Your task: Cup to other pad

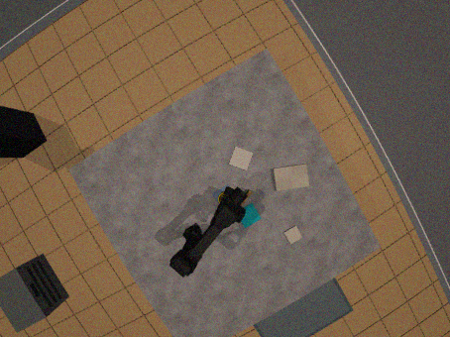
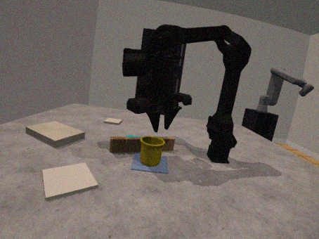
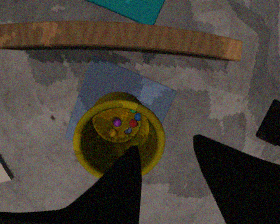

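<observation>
The yellow cup [image 1: 219, 198] [image 2: 151, 154] [image 3: 78, 143] stands upright on the blue pad [image 2: 138, 166] [image 3: 104, 80]. Several small marbles [image 3: 133, 123] lie inside it in the wrist view. My gripper [image 2: 161, 129] [image 3: 166, 147] is partly open and empty, pointing down above the cup. In the wrist view one finger overlaps the cup's rim and the other is off to its right. The teal pad [image 1: 251, 216] [image 3: 131, 7] lies bare beyond the wooden bar, mostly hidden by that bar in the exterior view.
The low wooden bar [image 2: 123, 145] [image 3: 120, 37] stands between the two pads. A pale square slab [image 1: 241, 158] [image 2: 68, 181], a thicker pale block [image 1: 291, 177] [image 2: 54, 132] and a small pale tile [image 1: 292, 234] [image 2: 113, 121] lie around. A grey arm [image 2: 275, 85] stands in the background.
</observation>
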